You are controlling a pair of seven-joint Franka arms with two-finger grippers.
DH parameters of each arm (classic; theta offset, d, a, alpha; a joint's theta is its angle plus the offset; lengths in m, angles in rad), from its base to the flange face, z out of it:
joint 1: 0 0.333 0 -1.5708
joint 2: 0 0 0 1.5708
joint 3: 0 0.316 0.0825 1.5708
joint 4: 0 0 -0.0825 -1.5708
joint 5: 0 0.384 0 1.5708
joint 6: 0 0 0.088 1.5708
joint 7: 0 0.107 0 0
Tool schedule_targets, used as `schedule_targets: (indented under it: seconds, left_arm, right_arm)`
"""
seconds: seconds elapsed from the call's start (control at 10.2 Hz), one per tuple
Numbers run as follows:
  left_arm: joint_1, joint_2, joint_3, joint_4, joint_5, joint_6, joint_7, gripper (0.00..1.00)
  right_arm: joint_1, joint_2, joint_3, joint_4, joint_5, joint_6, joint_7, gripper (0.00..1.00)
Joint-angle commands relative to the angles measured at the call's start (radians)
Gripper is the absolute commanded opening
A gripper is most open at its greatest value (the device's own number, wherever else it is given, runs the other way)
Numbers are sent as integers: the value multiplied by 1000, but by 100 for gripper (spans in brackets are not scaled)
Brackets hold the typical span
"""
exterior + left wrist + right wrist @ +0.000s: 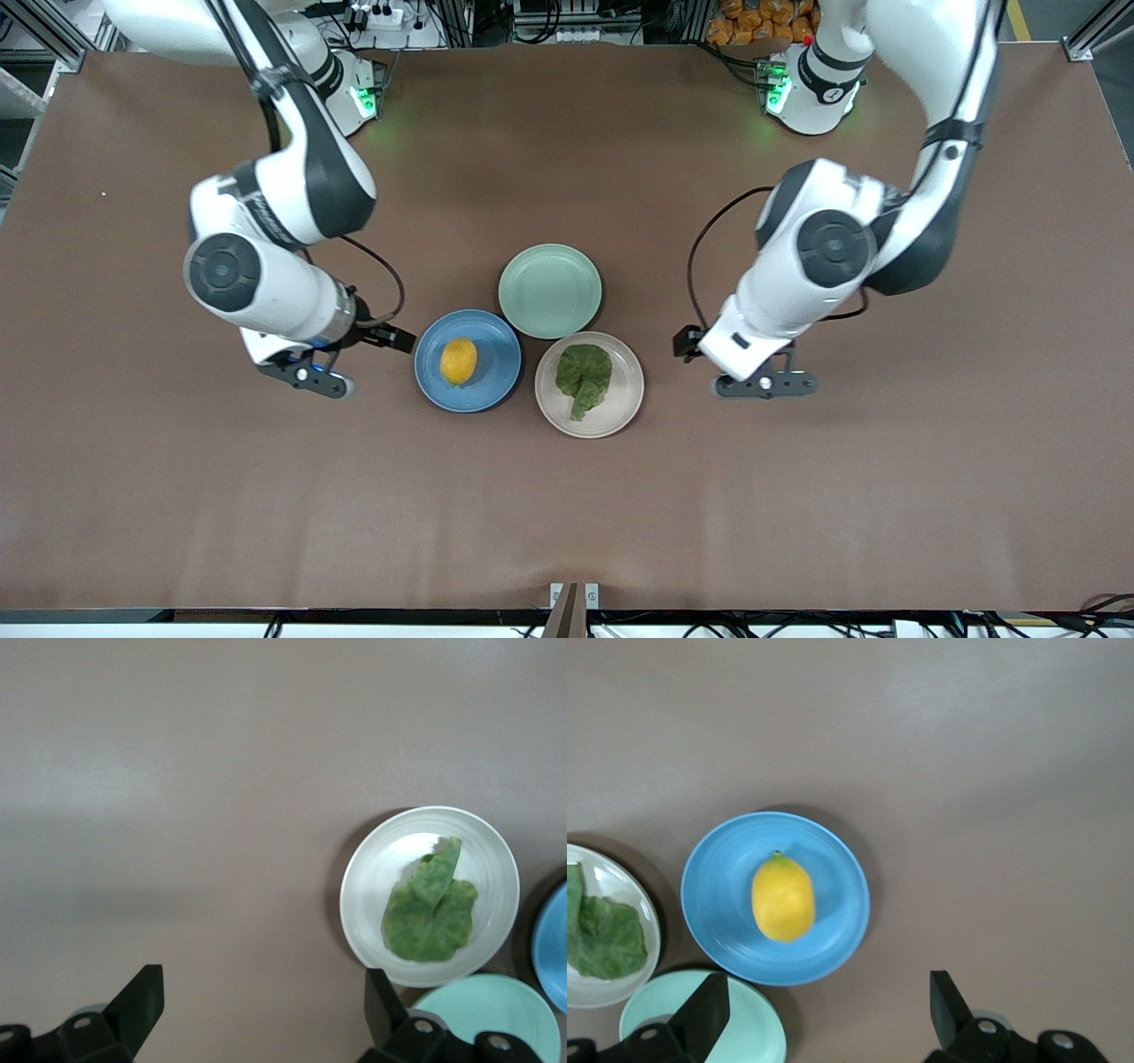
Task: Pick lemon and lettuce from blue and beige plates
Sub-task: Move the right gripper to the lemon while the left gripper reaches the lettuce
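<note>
The yellow lemon (458,361) lies on the blue plate (496,390). The green lettuce (585,374) lies on the beige plate (622,409), which sits close to the blue plate on the side toward the left arm's end. My right gripper (306,372) is open and empty over bare table beside the blue plate, toward the right arm's end. My left gripper (766,384) is open and empty over bare table beside the beige plate, toward the left arm's end. The right wrist view shows the lemon (782,897) on the blue plate (713,904). The left wrist view shows the lettuce (431,912) on the beige plate (363,895).
An empty mint-green plate (549,291) sits against the other two plates, farther from the front camera. The brown table (567,514) spreads wide around the plates. A small metal bracket (573,595) stands at the table's front edge.
</note>
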Motion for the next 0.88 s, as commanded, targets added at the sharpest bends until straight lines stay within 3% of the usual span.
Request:
schedule_targets:
  seconds: [0.0, 0.49, 0.78]
  left_arm:
    - [-54, 78, 12, 29, 48, 106, -117, 100]
    - [-140, 222, 15, 67, 51, 376, -295, 100]
    - [-216, 282, 80, 68, 54, 477, -295, 100]
  right_arm:
    - [14, 45, 7, -46, 10, 121, 35, 100]
    - [85, 170, 7, -67, 10, 298, 89, 100]
    - [100, 185, 7, -112, -5, 370, 81, 100]
